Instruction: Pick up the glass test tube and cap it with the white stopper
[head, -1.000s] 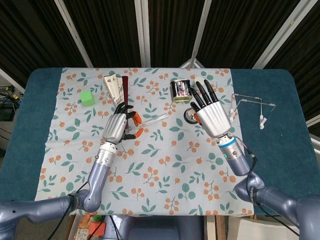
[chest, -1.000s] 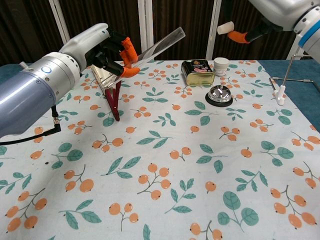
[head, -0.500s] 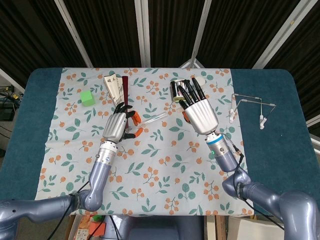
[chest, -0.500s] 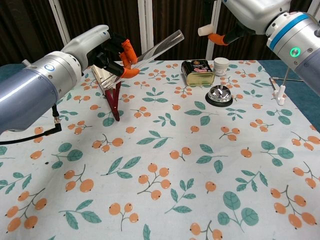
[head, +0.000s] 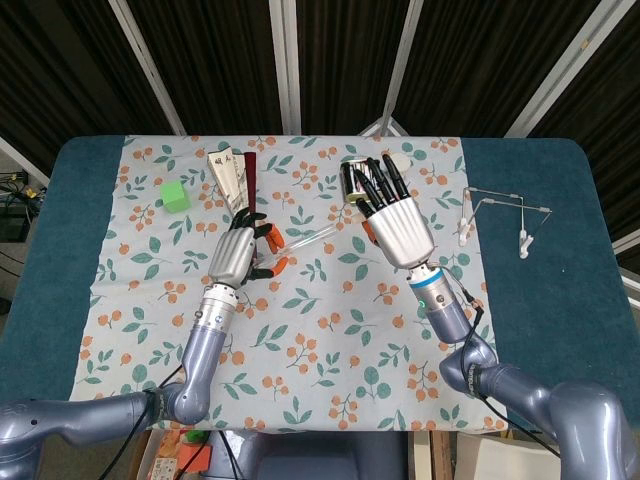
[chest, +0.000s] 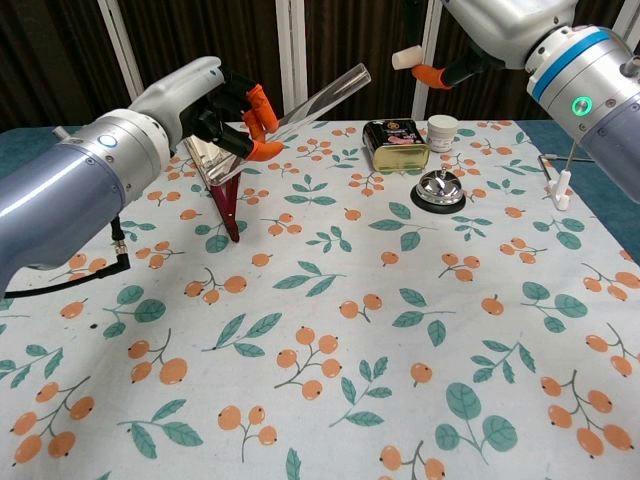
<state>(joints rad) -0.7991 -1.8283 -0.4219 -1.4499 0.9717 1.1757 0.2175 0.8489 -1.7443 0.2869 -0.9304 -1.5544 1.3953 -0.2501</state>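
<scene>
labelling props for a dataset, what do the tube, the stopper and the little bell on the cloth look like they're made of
Test tube: clear glass by the look, since the dark backdrop shows through it; clear plastic can't be ruled out.
White stopper: matte, opaque white, probably rubber or plastic.
Bell: polished metal dome with mirror-like highlights, on a dark base.

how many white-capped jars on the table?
1. The jar stands at the far side of the cloth, right of the tin and behind the bell. In the head view the right hand mostly hides it.
</scene>
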